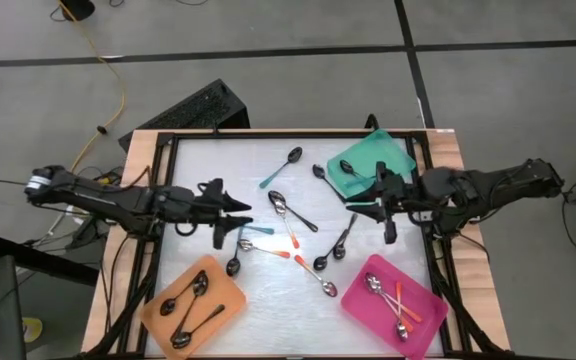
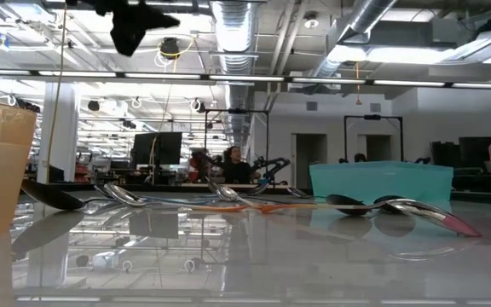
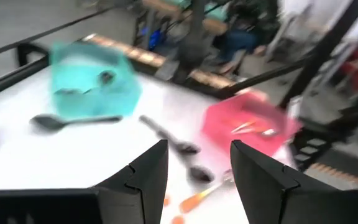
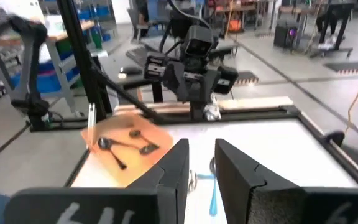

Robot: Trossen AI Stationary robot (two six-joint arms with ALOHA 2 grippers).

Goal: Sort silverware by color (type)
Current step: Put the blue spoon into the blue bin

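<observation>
We are partway through sorting the spoons on the worktop (image 1: pixel 208 170). The orange tray (image 1: pixel 158 315) already has about three dark spoons (image 1: pixel 190 300) in it. The pink tray (image 1: pixel 423 325) has a few spoons with thin orange handles (image 1: pixel 393 300) in it. The teal tray (image 1: pixel 393 150) has two spoons (image 1: pixel 353 170) in it that we can see. So some of the job is done, but a lot is left. Many spoons lie loose in the middle of the worktop, between the three trays: a teal-handled spoon (image 1: pixel 283 165), a silver spoon (image 1: pixel 290 210), a spoon with an orange handle (image 1: pixel 290 235), a dark spoon (image 1: pixel 343 240), another orange-handled one (image 1: pixel 263 250), and a few more near them. Our left claw (image 1: pixel 236 214) hangs over the worktop on the left side, close to the loose spoons, with its fingers apart and nothing between them. Our right claw (image 1: pixel 386 205) hangs near the teal tray, with its fingers closer together but a gap showing, and it holds nothing either. We think each loose spoon has to be picked up and dropped in the tray that fits it.
</observation>
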